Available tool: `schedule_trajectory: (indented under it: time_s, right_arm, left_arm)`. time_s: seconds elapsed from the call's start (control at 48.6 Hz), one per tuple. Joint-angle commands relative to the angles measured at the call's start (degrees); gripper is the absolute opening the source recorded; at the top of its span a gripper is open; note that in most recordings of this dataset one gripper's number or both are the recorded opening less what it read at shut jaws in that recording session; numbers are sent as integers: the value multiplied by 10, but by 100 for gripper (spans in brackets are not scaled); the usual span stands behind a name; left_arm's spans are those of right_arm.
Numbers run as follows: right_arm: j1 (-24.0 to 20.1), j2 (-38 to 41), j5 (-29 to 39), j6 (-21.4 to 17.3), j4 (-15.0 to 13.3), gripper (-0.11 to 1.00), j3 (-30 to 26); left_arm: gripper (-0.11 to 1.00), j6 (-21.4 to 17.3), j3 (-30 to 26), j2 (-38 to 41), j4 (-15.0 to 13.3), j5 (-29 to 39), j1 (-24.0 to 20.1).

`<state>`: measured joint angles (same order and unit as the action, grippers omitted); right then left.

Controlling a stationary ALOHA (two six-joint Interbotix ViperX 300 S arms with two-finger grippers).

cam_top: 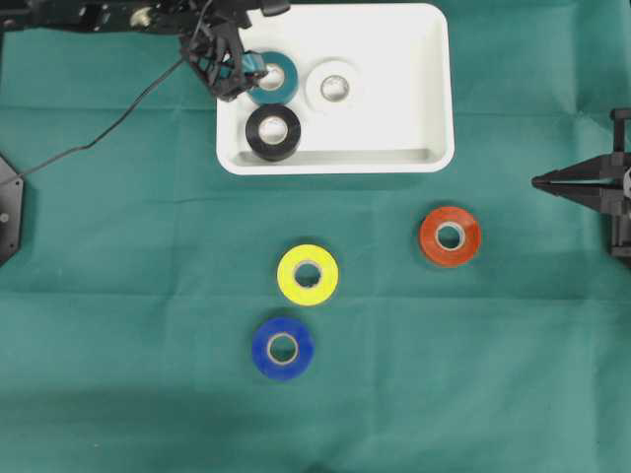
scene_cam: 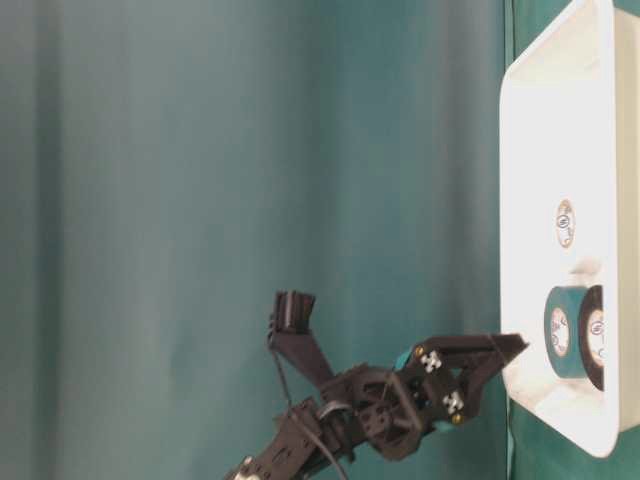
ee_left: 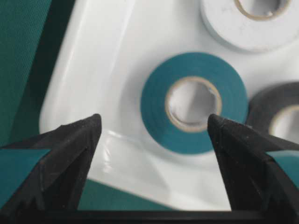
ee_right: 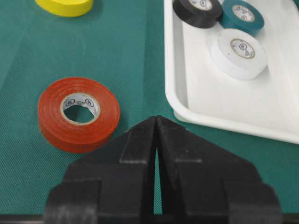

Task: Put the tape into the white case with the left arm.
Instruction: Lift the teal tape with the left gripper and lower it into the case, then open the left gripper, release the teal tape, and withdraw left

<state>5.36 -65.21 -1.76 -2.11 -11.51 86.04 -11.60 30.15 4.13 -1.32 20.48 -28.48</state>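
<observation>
Left gripper (ee_left: 152, 128) jaws spread wide, nothing between them; the fingers (ee_left: 70, 154) bear teal patches and hang over the rim corner of the white case (ee_left: 93, 60). Just ahead of the fingertips, the teal tape roll (ee_left: 194, 109) lies flat on the case floor, apart from both fingers. Touching or nearly touching it to the tool's right, a black tape roll (ee_left: 275, 114); beyond, a white tape roll (ee_left: 247, 28), also flat in the case. In the overhead view all three rolls sit in the left part of the case, the left arm (cam_top: 212, 54) at the case's left rim with a thin black cable (cam_top: 108, 123) trailing over the green cloth (cam_top: 118, 296). Farther out on the cloth: yellow tape roll (cam_top: 308, 275), blue tape roll (cam_top: 283, 348), orange-red tape roll (cam_top: 450, 236). Right gripper (ee_right: 156, 128) jaws pressed together, holding nothing, with the orange-red roll just ahead-left of its tips.
</observation>
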Motion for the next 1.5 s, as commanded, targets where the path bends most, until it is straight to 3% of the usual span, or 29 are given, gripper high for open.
schedule_trajectory:
  time_s: [0.0,0.761,1.049,1.481]
  right_arm:
    - [1,4,-6,-1,-1,-9,-6]
    - [1,4,-5,-1,-1,-9,-6]
    - [1,3,-6,-1,-1,-9,-5]
    - [3,4,-5,-1,-1,-9,-5]
  left_arm:
    - [91,1,9,-39,0,-3,10]
    - [91,4,202,-252,-1,-7,117]
    - [91,5,263,-321,-2,-4,139]
    - [90,5,301,-363,-2,-3,160]
